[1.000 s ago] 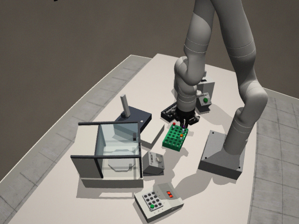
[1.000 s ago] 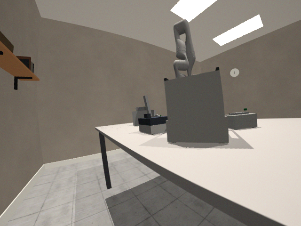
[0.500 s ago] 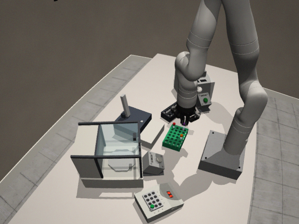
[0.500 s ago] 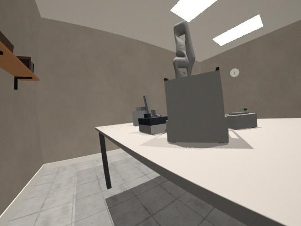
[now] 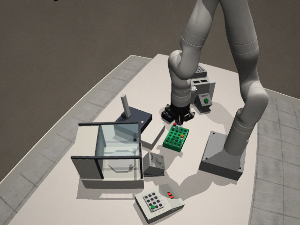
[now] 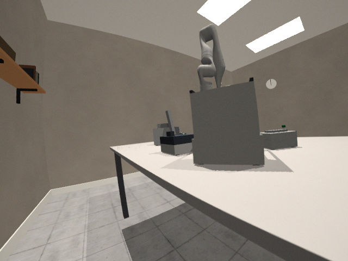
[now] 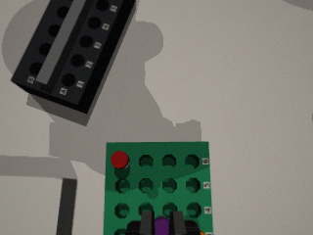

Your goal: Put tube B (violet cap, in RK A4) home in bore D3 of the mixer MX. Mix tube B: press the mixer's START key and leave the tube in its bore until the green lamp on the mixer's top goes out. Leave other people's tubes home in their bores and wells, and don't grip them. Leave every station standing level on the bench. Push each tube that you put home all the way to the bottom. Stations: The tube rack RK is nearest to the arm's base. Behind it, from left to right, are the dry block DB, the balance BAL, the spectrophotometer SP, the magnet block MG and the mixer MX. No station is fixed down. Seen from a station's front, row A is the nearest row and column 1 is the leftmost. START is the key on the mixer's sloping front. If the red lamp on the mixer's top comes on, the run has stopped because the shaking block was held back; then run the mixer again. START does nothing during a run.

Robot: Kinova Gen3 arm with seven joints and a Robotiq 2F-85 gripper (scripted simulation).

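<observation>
From above, the grey arm bends down over the far end of the green tube rack RK (image 5: 176,139), its gripper (image 5: 178,120) pointing straight down with a violet cap just visible between the fingers. A red-capped tube (image 5: 174,124) stands at the rack's far corner just beside the gripper, and an orange-capped tube (image 5: 182,136) sits further along the rack. The mixer MX (image 5: 203,90) stands behind the gripper, partly hidden by the forearm, its green START key (image 5: 206,100) showing on the sloping front. The black magnet block (image 5: 167,115) lies beside the wrist, the glass-walled balance (image 5: 108,150) fills the left of the bench, and the dry block (image 5: 158,203) sits nearest the camera with a green-capped tube in it. From the bench-level side view, the balance's grey back wall (image 6: 226,126) hides the rack and the gripper; only the arm's upper links (image 6: 209,56) rise above it. At the wrist, the two dark fingers are drawn narrow and clamp tube B (image 7: 161,226) by its violet cap, over the rack's near rows; whether the tube is seated in its well or raised cannot be told.
</observation>
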